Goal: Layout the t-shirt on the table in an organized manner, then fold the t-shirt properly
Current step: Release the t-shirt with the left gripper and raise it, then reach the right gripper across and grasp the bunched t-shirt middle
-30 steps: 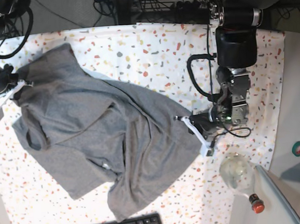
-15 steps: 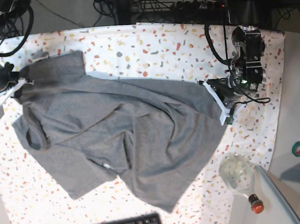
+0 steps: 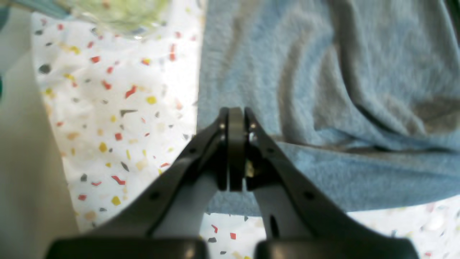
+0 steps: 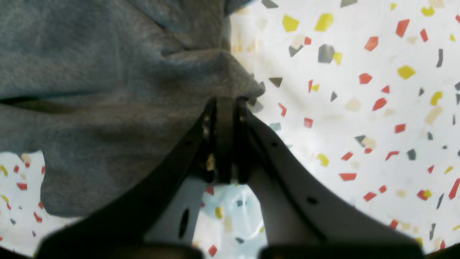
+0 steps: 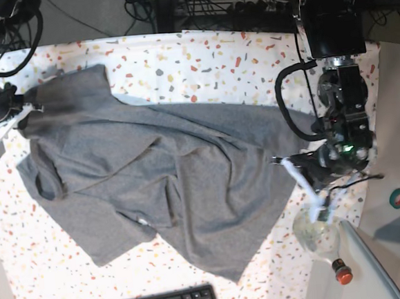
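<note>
T-shirt (image 5: 168, 186) lies rumpled across the table (image 5: 200, 59), so by my judgement the work is at the laying-out step, with no fold begun. Taking the base view from its left: the right gripper (image 5: 18, 114) has its jaws pressed together on the cloth's upper-left edge, and the right wrist view shows a bunched peak of grey fabric (image 4: 107, 100) pinched at the tips (image 4: 225, 102). Across the middle the shirt runs in diagonal creases, one flap doubled over itself. At the view's right the left gripper (image 5: 295, 170) is closed on nothing, raised above the shirt's far edge; the left wrist view shows the jaw tips (image 3: 235, 113) meeting in the air near the hem (image 3: 323, 108), cloth spreading away beyond them. A glass bottle (image 5: 317, 234) stands just beside that gripper. Next, I judge, the right gripper must let go and move to the shirt's middle while the left arm withdraws, keeping clear of the bottle.
</note>
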Tool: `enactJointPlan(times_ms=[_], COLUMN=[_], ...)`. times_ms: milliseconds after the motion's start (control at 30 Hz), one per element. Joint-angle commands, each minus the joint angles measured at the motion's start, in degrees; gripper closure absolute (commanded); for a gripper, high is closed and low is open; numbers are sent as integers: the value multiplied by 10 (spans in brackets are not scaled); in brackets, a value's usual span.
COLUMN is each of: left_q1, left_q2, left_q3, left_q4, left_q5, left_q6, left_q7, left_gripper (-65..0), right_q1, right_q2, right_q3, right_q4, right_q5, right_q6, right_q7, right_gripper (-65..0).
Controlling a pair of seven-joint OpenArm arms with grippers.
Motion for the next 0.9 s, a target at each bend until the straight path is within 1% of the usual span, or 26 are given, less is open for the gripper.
enactJointPlan(times_ms=[0, 67, 100, 133, 200, 233, 300, 367, 433, 467, 533, 600, 633, 700, 733, 767, 800, 833, 867], left_q1=[-8, 15, 27, 40, 76, 92, 126, 158, 184, 195, 223, 257, 275, 305, 318, 328, 335, 340, 341], left_q2=[-10, -10, -11, -17, -34, -38, -48, -50, -48, -46, -45, -45, -45, -45, -45, -45, -45, -45, -46], left_q3=[-42, -115, -155, -187, -248, -274, -324, -370, -416, -437, -475, -486, -485, -485, -485, -486, -490, -492, -492], left_q4=[23, 44, 55, 63, 77, 80, 84, 84, 80, 75, 52, 27, 22, 21, 21, 21, 21, 21, 21], left_q5=[4, 3, 3, 3, 3, 3, 3, 3, 2, -4, -39, -63, -64, -63, -66, -67, -68, -68, -68], left_q6=[3, 1, -4, -17, -69, -92, -139, -168, -203, -213, -213, -213, -213, -213, -213, -213, -213, -213, -213], left_q7=[-5, -1, -1, -2, -3, -4, -4, -6, -7, -7, -19, -62, -86, -129, -144, -151, -152, -152, -152], left_gripper=[0, 0, 0, 0, 0, 0, 0, 0, 0, 0, 0, 0, 0, 0, 0, 0, 0, 0, 0], right_q1=[2, -18, -34, -47, -81, -91, -105, -104, -78, -59, -19, 26, 47, 97, 126, 151, 177, 198, 213], right_q2=[9, 9, 9, 8, 6, 6, 14, 42, 51, 51, 45, 33, 29, 25, 25, 22, 11, -2, -12], right_q3=[3, 2, 1, 1, 1, -5, -67, -142, -239, -278, -354, -444, -484, -582, -634, -676, -719, -748, -765], right_q4=[21, 54, 82, 112, 170, 192, 227, 246, 247, 244, 229, 204, 188, 144, 115, 90, 59, 31, 3], right_q5=[2, 2, 2, 2, 2, 2, 2, 2, 2, 2, 1, 1, 1, 1, 1, 2, 2, 2, 4], right_q6=[1, 2, 2, 2, 2, 3, 9, 19, 20, 20, 17, -1, -16, -57, -79, -105, -140, -165, -181], right_q7=[0, -3, 9, 27, 73, 88, 103, 103, 103, 103, 102, 101, 101, 101, 102, 103, 103, 104, 104], right_gripper=[0, 0, -68, -132, -246, -270, -264, -252, -222, -207, -185, -180, -182, -186, -198, -209, -222, -236, -249])
